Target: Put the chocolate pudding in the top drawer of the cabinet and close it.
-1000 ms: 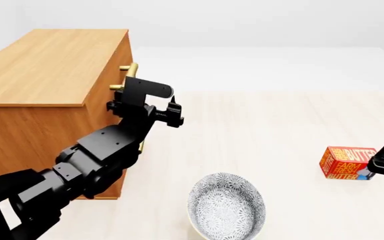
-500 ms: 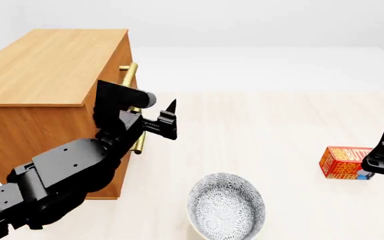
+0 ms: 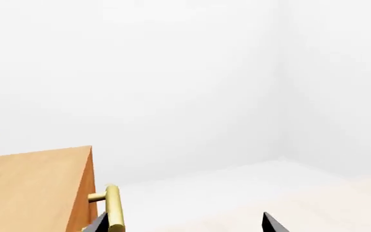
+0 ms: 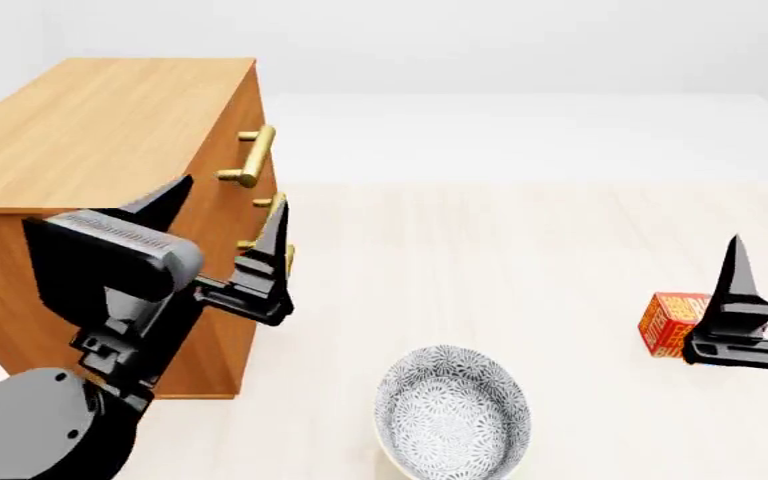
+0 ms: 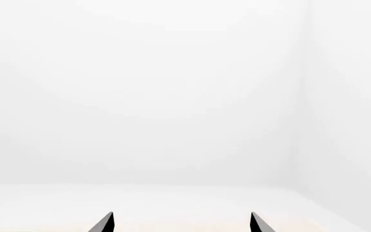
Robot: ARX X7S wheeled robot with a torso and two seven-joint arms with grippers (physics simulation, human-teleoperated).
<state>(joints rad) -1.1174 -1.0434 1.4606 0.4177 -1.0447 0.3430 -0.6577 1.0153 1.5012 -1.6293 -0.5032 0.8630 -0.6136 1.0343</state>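
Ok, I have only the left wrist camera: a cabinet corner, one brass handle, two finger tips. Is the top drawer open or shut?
Observer: In the head view the top drawer looks shut, with its front flush with the cabinet.
Operator: And where is the pudding?
Observer: No view shows it. The only box is a red butter box, partly hidden behind the right gripper.
Operator: Is anything else near my arm?
Observer: A patterned bowl stands on the light surface between the two arms, apart from the cabinet.
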